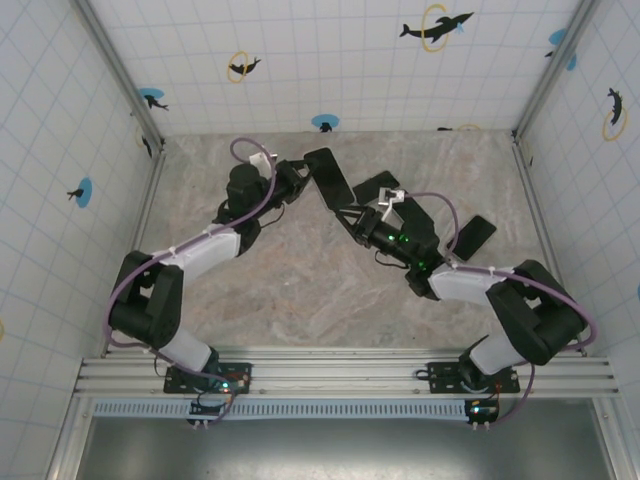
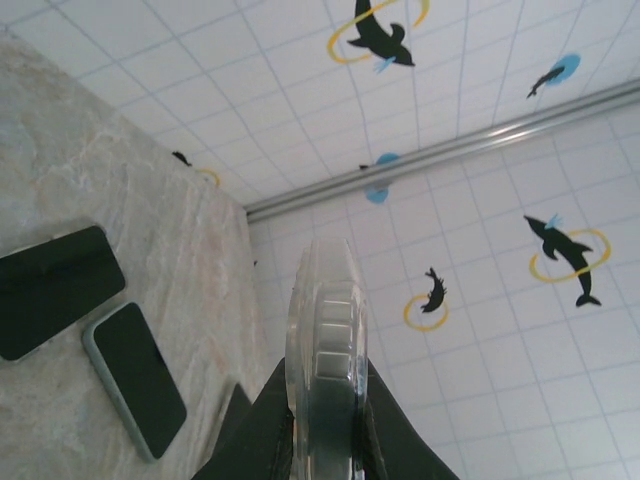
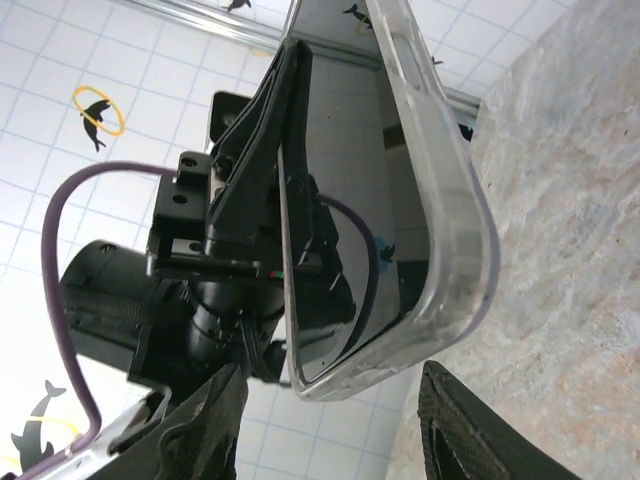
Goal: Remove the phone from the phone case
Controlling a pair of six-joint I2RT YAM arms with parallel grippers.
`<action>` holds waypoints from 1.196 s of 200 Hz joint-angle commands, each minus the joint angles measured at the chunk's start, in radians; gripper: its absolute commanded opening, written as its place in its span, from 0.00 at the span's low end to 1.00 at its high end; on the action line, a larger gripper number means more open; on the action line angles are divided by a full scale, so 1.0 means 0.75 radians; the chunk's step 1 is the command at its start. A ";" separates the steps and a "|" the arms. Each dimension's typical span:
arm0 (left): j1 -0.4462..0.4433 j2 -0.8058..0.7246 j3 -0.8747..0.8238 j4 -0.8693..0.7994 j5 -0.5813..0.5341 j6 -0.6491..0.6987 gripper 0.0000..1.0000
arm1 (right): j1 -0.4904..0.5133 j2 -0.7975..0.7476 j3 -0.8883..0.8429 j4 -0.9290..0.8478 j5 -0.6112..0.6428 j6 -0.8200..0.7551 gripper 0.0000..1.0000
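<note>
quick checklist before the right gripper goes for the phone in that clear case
1. Hold: left gripper clamped on the clear case: ok.
2. Opening: right gripper about half open: ok.
3. Alignment: case end lines up with the right gripper's gap, depth unclear: cannot tell.
4. Seating: phone fills the case frame, not out yet: ok.
5. Clutter: spare phone and black slab lie on the table, apart from the held case: ok.

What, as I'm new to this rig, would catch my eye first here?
The clear plastic phone case with a glossy dark phone in it, held up above mid-table by the left gripper, the open right gripper facing it. Then the mint-edged black phone lying flat on the marbled table.
</note>
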State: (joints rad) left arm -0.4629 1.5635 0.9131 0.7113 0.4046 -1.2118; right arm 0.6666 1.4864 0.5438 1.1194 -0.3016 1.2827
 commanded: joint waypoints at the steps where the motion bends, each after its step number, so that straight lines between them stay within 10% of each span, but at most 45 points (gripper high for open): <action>1: -0.043 -0.084 -0.031 0.172 -0.211 -0.069 0.00 | 0.019 -0.007 -0.014 0.182 0.132 -0.028 0.45; 47: -0.077 -0.101 -0.072 0.202 -0.328 -0.127 0.00 | 0.019 0.050 0.040 0.238 0.082 -0.034 0.25; 148: -0.097 -0.073 -0.066 0.264 -0.343 -0.161 0.00 | 0.005 0.138 0.121 0.278 0.027 0.016 0.25; 239: -0.097 -0.056 -0.029 0.221 -0.293 -0.346 0.00 | -0.004 0.102 0.105 0.166 -0.021 -0.144 0.04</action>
State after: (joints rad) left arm -0.5293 1.5314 0.8566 0.8200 0.1490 -1.3895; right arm 0.6720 1.5887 0.6098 1.2888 -0.2966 1.2964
